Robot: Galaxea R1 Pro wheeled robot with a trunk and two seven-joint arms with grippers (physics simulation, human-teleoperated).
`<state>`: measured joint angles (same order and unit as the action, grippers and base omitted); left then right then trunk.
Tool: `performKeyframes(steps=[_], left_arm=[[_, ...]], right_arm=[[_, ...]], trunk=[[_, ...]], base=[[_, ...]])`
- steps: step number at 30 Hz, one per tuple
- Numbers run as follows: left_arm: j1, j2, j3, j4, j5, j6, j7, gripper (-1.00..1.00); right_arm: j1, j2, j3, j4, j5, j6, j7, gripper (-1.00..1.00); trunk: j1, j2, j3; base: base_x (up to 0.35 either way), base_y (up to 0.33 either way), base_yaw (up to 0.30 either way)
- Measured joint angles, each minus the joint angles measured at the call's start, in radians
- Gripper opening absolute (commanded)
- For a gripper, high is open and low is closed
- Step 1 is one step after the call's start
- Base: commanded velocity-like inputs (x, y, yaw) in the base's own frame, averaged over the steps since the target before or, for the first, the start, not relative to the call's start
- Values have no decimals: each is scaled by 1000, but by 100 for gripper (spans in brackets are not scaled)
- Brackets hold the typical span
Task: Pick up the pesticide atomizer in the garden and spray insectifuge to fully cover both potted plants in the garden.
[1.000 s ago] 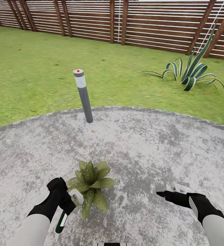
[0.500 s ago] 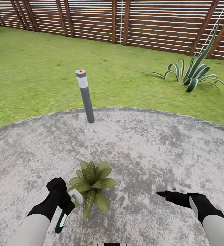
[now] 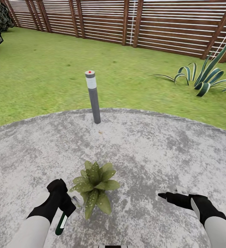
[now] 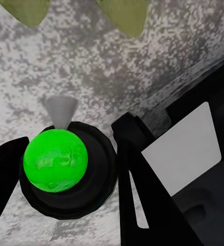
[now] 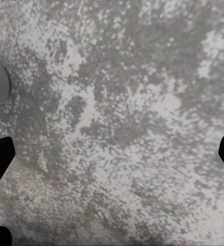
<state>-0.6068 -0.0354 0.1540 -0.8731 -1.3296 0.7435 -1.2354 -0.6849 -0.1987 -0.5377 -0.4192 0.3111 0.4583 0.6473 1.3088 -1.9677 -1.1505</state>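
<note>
The left gripper is clamped around the atomizer, just left of a potted plant on the grey patio; the spray head sits close to the leaves. In the left wrist view the bottle sits between the black fingers. The right gripper hovers with jaws spread, holding nothing. A bollard lamp stands at the patio's far edge, with lawn and fence beyond.
</note>
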Motion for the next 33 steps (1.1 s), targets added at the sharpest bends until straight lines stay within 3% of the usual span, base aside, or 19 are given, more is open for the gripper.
performKeyframes(steps=[6, 13, 19, 33], left_arm=[[0, 0, 0, 0, 0, 0, 0, -100], [0, 0, 2, 0, 0, 1, -1, -100], [0, 0, 28, 0, 0, 1, 0, -100], [0, 0, 26, 0, 0, 0, 0, -100]], right_arm=[[0, 0, 0, 0, 0, 0, 0, 100], [0, 0, 0, 0, 0, 0, 0, 100], [0, 0, 0, 0, 0, 0, 0, 100], [0, 0, 0, 0, 0, 0, 0, 100]], trunk=[[0, 0, 0], [0, 0, 0], [0, 0, 0], [0, 0, 0]], base=[[27, -17, 4], [251, 0, 0], [21, 0, 0], [62, -57, 0]])
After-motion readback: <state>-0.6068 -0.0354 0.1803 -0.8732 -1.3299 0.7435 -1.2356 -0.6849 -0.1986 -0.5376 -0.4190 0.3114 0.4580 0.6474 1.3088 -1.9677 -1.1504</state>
